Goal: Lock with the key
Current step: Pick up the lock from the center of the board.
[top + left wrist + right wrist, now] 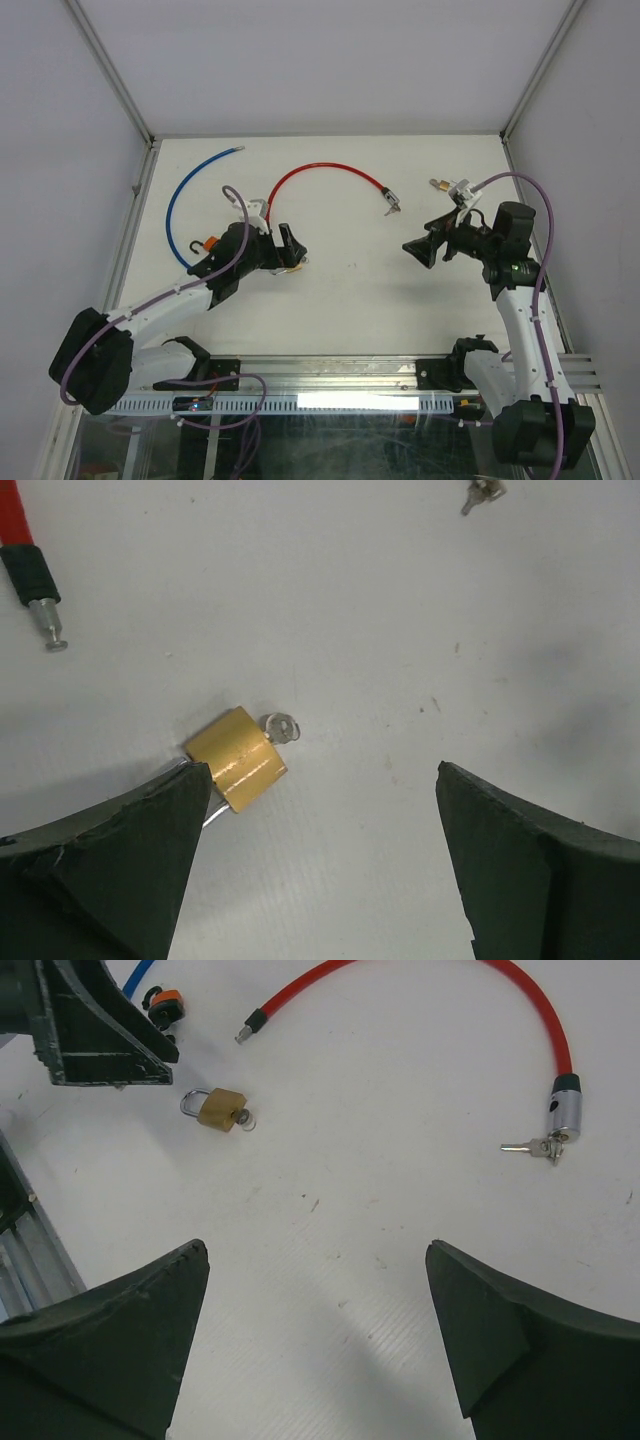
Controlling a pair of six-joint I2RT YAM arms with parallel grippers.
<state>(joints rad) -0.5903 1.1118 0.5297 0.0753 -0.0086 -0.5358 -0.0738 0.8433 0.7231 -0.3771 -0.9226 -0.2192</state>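
Left gripper (pixel 322 780): fingers (pixel 110 870) were seen spread wide, with nothing held between them. A brass padlock (pixel 237 758) was noted on the white table (pixel 400 630), just ahead of the tip of the left-hand finger. Its shackle end was partly hidden behind that finger, and contact could not be judged. A small silver key (pixel 280 725) was seen seated in the padlock's far end, bow outward, ahead of the open gap and toward its left side. Any lettering on the brass body was too blurred to read.

Further ahead of the left-hand finger, the black-sleeved end of a red cable (pixel 14 520) was recorded, with its metal pin bare on the table. A bunch of keys (pixel 485 492) was seen well ahead of the right-hand finger, at the frame edge.

Right gripper (pixel 315 1250): fingers (pixel 100 1350) were likewise parted and empty. The padlock was seen well ahead of them and to the left, apart from both. The red cable's silver lock barrel (pixel 563 1115) was noted ahead and to the right, with the bunch of keys hanging from it. A blue cable (pixel 150 970) and an orange lock (pixel 165 1002) were recorded far ahead on the left, beside the left gripper.

From above, a second padlock (pixel 440 185) was noted behind the right gripper.
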